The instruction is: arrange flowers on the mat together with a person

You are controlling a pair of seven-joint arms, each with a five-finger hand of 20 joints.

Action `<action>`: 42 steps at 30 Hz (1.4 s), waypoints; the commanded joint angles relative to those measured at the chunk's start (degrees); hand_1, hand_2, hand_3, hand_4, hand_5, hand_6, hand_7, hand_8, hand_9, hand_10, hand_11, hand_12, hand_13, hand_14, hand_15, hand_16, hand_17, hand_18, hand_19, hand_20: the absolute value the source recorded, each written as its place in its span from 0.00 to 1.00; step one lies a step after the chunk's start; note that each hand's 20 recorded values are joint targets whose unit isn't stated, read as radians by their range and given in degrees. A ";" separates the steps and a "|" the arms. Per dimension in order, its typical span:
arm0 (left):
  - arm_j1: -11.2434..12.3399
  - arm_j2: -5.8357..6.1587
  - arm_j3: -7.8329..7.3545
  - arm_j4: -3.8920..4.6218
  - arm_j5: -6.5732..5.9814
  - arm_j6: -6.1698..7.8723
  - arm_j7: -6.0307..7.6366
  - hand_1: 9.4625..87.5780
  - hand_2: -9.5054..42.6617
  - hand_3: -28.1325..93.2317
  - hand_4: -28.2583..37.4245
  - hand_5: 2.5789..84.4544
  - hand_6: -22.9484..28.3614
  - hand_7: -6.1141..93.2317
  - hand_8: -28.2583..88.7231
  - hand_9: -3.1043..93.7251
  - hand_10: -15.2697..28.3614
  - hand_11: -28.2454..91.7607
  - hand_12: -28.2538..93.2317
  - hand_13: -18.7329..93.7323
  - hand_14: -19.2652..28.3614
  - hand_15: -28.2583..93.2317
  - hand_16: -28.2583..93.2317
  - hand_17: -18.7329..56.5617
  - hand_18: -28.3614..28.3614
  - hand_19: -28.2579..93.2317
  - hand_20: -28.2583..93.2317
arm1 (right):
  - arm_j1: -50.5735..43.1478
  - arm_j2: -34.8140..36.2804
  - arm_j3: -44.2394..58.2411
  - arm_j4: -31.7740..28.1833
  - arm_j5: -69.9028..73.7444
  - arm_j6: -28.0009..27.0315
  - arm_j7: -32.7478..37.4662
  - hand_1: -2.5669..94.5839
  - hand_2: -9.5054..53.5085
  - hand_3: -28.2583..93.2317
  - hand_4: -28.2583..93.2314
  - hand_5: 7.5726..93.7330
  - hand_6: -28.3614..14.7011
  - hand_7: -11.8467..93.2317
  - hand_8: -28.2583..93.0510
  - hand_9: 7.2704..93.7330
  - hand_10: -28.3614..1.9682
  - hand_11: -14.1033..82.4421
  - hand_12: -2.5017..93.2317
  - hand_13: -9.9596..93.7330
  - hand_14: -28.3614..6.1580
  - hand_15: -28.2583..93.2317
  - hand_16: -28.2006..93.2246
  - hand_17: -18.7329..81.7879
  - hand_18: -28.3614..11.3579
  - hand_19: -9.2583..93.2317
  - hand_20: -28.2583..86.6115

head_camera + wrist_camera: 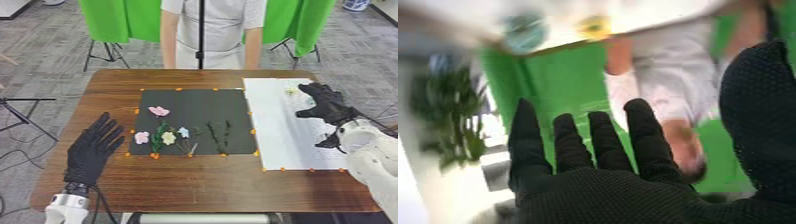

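Note:
My right hand [327,104] is over the upper right part of the white sheet [282,125], beside a yellow flower [291,91] and a teal flower [311,101]. In the right wrist view that hand [607,192] has straight, spread fingers, and the teal flower [525,32] and yellow flower [594,27] lie beyond them. On the black mat [191,102] are a pink flower [159,111], a second pink flower [141,137], a pale yellow flower [169,138], a light blue flower [183,132] and green stems [226,134]. My left hand [87,152], fingers straight, is at the table's left side.
The brown wooden table [204,187] extends around the mat and the sheet. Orange pieces [253,131] line the edges of both. Green cloths [311,22] and tripod stands [107,55] stand behind the table, and another stand [27,117] is at the left.

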 commanded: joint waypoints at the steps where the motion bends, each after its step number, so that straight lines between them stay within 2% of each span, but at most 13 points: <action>1: 1.14 -0.01 0.23 -0.24 -0.47 1.02 0.44 0.19 0.13 0.81 0.05 0.34 0.50 0.20 0.17 0.28 0.60 0.34 0.38 0.35 0.69 0.37 0.27 0.10 0.88 0.56 0.31 | 13.70 0.10 -8.21 9.35 -11.65 4.82 3.22 0.28 0.00 0.92 0.00 0.16 0.56 0.27 0.16 0.15 0.59 0.15 0.32 0.29 0.48 0.19 0.60 0.18 0.23 0.51 0.44; 3: 0.60 -0.44 0.41 -0.01 -1.74 0.30 0.50 0.19 0.13 0.81 0.05 0.34 0.50 0.20 0.17 0.28 0.60 0.34 0.38 0.35 0.69 0.37 0.27 0.10 0.88 0.56 0.31 | 16.53 -0.10 -11.65 13.08 -13.38 9.36 2.71 0.28 0.00 0.92 0.00 0.17 0.56 0.29 0.15 0.18 0.57 0.20 0.29 0.31 0.50 0.28 0.54 0.21 0.22 0.55 0.46; 5: -0.04 -0.36 0.57 0.17 -2.83 -0.57 0.31 0.19 0.13 0.81 0.05 0.34 0.50 0.20 0.17 0.28 0.61 0.34 0.38 0.35 0.69 0.37 0.27 0.10 0.88 0.56 0.31 | 17.79 -1.04 -11.76 13.95 -14.37 6.64 2.40 0.28 0.00 0.93 0.00 0.22 0.55 0.31 0.13 0.24 0.53 0.27 0.27 0.35 0.53 0.45 0.45 0.25 0.23 0.62 0.50; 7: 0.02 -0.58 0.36 -0.01 -1.73 -0.57 0.25 0.19 0.13 0.81 0.05 0.34 0.50 0.20 0.17 0.28 0.60 0.34 0.38 0.35 0.69 0.37 0.27 0.10 0.88 0.56 0.31 | 19.65 -1.64 -13.60 15.54 -14.35 7.11 2.64 0.28 0.00 0.93 0.00 0.28 0.55 0.33 0.12 0.34 0.51 0.34 0.24 0.44 0.55 0.62 0.37 0.29 0.22 0.69 0.55; 10: 0.28 -0.72 0.23 -0.15 -2.06 -0.40 0.29 0.19 0.13 0.81 0.05 0.34 0.50 0.20 0.17 0.28 0.61 0.34 0.38 0.35 0.68 0.37 0.27 0.10 0.88 0.56 0.31 | 22.34 -3.04 -15.36 18.34 -16.69 5.51 3.04 0.29 0.00 0.93 0.00 0.33 0.55 0.34 0.12 0.42 0.51 0.39 0.24 0.50 0.54 0.69 0.36 0.32 0.22 0.73 0.57; 11: 0.13 -4.03 -1.39 -0.35 -0.15 -2.10 -1.87 0.19 0.13 0.81 0.05 0.34 0.50 0.20 0.18 0.28 0.60 0.34 0.38 0.35 0.68 0.37 0.27 0.10 0.88 0.56 0.31 | 23.27 -3.65 -15.76 19.37 -16.41 5.03 2.83 0.29 0.00 0.93 0.00 0.35 0.56 0.34 0.11 0.44 0.52 0.40 0.24 0.51 0.54 0.71 0.36 0.32 0.22 0.74 0.58; 17: -0.13 -3.59 -0.79 -0.03 -0.37 -2.06 -1.73 0.19 0.13 0.81 0.05 0.34 0.51 0.20 0.18 0.28 0.61 0.34 0.38 0.35 0.68 0.37 0.27 0.10 0.88 0.56 0.31 | 26.46 -5.04 -18.19 23.03 -16.47 3.18 5.84 0.30 0.00 0.93 0.00 0.43 0.58 0.36 0.11 0.52 0.56 0.43 0.24 0.58 0.54 0.75 0.37 0.34 0.20 0.77 0.60; 19: -0.65 -4.89 -1.33 0.02 0.39 -2.84 -2.86 0.19 0.13 0.81 0.05 0.34 0.51 0.20 0.18 0.28 0.61 0.34 0.38 0.35 0.69 0.37 0.27 0.10 0.88 0.56 0.31 | 26.25 -5.31 -17.22 23.37 -15.78 1.29 5.68 0.30 0.00 0.93 0.00 0.44 0.58 0.36 0.11 0.53 0.58 0.43 0.24 0.59 0.54 0.76 0.37 0.35 0.20 0.77 0.60; 21: -0.60 -4.24 -0.96 0.02 0.08 -2.55 -2.25 0.19 0.13 0.81 0.05 0.34 0.51 0.20 0.18 0.28 0.61 0.34 0.38 0.35 0.69 0.37 0.27 0.10 0.88 0.56 0.31 | 26.44 -5.31 -17.53 23.97 -15.02 2.47 6.62 0.30 0.00 0.93 0.00 0.47 0.59 0.36 0.10 0.55 0.59 0.44 0.24 0.60 0.55 0.75 0.36 0.35 0.20 0.77 0.60; 22: -0.93 -5.96 -1.91 0.02 1.15 -3.76 -3.59 0.19 0.13 0.81 0.05 0.34 0.51 0.20 0.18 0.28 0.61 0.34 0.38 0.35 0.69 0.37 0.27 0.10 0.88 0.56 0.31 | 26.58 -5.29 -17.58 24.14 -15.69 2.15 6.80 0.31 0.00 0.93 0.00 0.49 0.60 0.37 0.10 0.57 0.58 0.43 0.23 0.62 0.56 0.75 0.36 0.36 0.19 0.77 0.60; 31: -1.10 -4.87 -1.25 0.20 0.51 -2.87 -3.28 0.19 0.12 0.81 0.05 0.34 0.51 0.20 0.18 0.29 0.61 0.35 0.38 0.35 0.69 0.37 0.27 0.10 0.88 0.56 0.31 | 27.50 -6.10 -17.27 24.65 -14.22 -2.95 8.75 0.31 0.00 0.94 0.00 0.53 0.61 0.38 0.10 0.62 0.60 0.44 0.24 0.65 0.56 0.74 0.38 0.38 0.18 0.78 0.61; 35: -1.51 -5.33 -1.35 0.44 0.73 -3.70 -3.99 0.19 0.13 0.81 0.05 0.35 0.51 0.20 0.18 0.29 0.61 0.35 0.38 0.35 0.68 0.37 0.27 0.10 0.88 0.56 0.31 | 27.87 -6.67 -17.30 25.66 -14.46 -3.56 8.58 0.32 0.00 0.94 0.00 0.54 0.62 0.38 0.10 0.63 0.60 0.45 0.24 0.66 0.56 0.73 0.38 0.38 0.18 0.77 0.61; 42: -1.65 -3.78 -0.38 0.65 0.10 -2.93 -3.26 0.19 0.13 0.81 0.05 0.35 0.51 0.20 0.18 0.28 0.61 0.35 0.38 0.34 0.68 0.37 0.27 0.10 0.88 0.56 0.31 | 26.59 -6.76 -16.83 25.98 -12.39 -2.56 8.09 0.36 0.00 0.94 0.00 0.57 0.66 0.40 0.09 0.70 0.62 0.47 0.25 0.72 0.61 0.73 0.39 0.40 0.20 0.79 0.62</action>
